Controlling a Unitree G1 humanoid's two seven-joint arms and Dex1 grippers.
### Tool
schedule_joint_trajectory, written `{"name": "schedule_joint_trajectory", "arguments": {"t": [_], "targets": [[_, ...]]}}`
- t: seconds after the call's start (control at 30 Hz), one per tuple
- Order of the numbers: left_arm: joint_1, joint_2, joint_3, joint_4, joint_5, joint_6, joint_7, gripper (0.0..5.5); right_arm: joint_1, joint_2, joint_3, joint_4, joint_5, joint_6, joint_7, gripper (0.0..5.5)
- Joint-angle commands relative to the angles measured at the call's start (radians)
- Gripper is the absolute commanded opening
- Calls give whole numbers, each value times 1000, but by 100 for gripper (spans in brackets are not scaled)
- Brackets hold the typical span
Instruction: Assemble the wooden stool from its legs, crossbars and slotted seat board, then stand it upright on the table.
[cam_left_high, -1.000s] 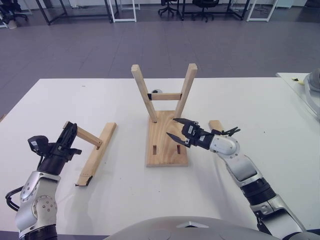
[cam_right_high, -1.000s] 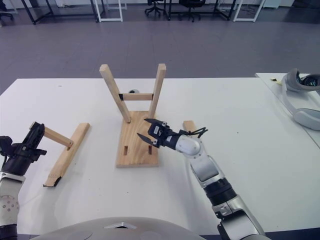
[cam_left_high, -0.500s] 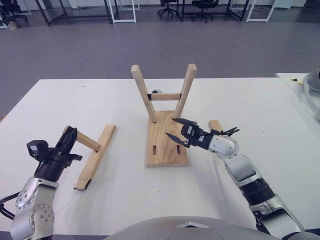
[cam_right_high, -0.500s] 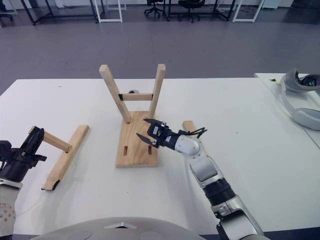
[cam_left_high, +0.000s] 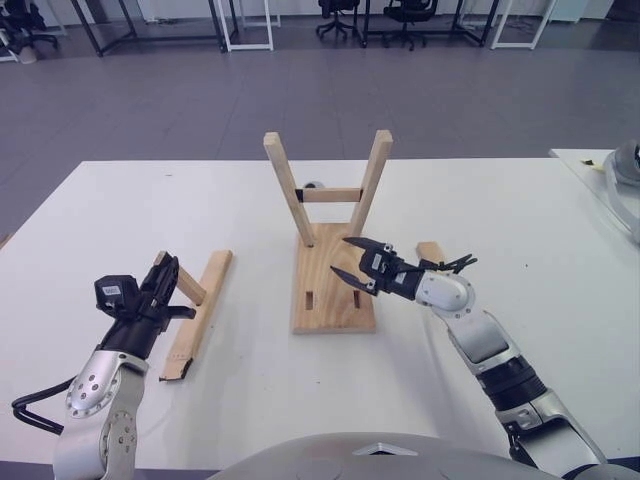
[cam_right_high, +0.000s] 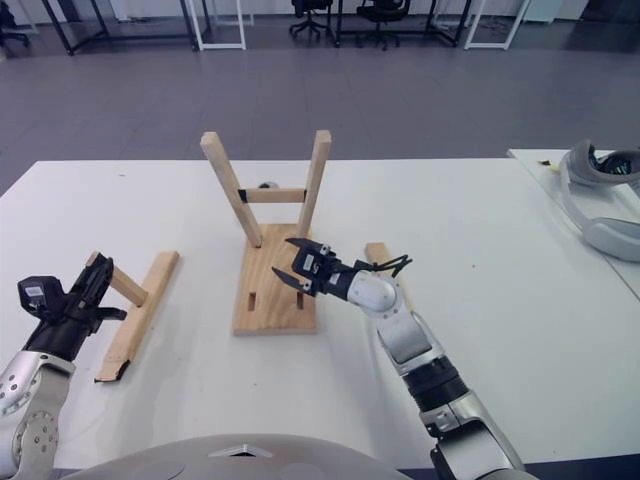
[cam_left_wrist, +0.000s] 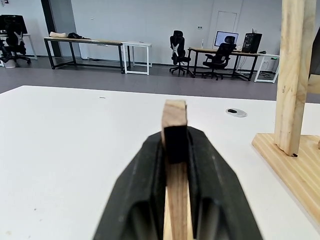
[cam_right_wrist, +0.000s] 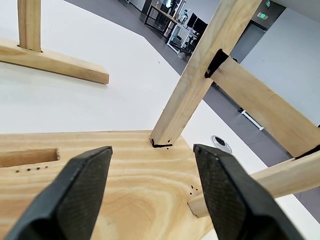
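On the table (cam_left_high: 560, 300) the seat (cam_left_high: 335, 275) lies flat with one leg pair (cam_left_high: 330, 193) standing in it, the left gripper (cam_left_high: 166, 283) clamps a crossbar fixed to a single leg nearby, probably for a free slot (cam_left_high: 311, 297), and the right gripper (cam_left_high: 340, 256) hovers open above.

L arm bent low, well left of the seat board (cam_left_high: 318, 312), forearm angled toward it, L gripper (cam_left_high: 166, 279) clamped on the crossbar (cam_left_high: 192, 290) w/ fingers tight each side; R arm stretched fwd from board's right side, R gripper (cam_left_high: 340, 256) spread wide over board's right half.
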Motion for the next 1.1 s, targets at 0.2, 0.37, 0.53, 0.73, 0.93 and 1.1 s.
{"name": "schedule_joint_trajectory", "arguments": {"t": [0.2,0.37,0.53,0.73,0.93,1.1], "targets": [[36,46,-52,26,115,151,99,78,-15,-6,13,14,-30,-23,10,305],[35,84,3,-67,112,251,115,152,-17,6,15,24,-39,-35,2,305],[118,131,24,-172,65,380,50,242,-12,7,15,25,-45,-42,2,305],[147,177,34,-210,12,529,0,350,-8,0,18,31,-50,-50,7,305],[132,184,-21,-127,59,607,4,350,-23,7,26,49,-57,-59,4,305],[144,191,-36,-127,70,593,-21,279,-32,15,28,60,-63,-64,0,305]]}}
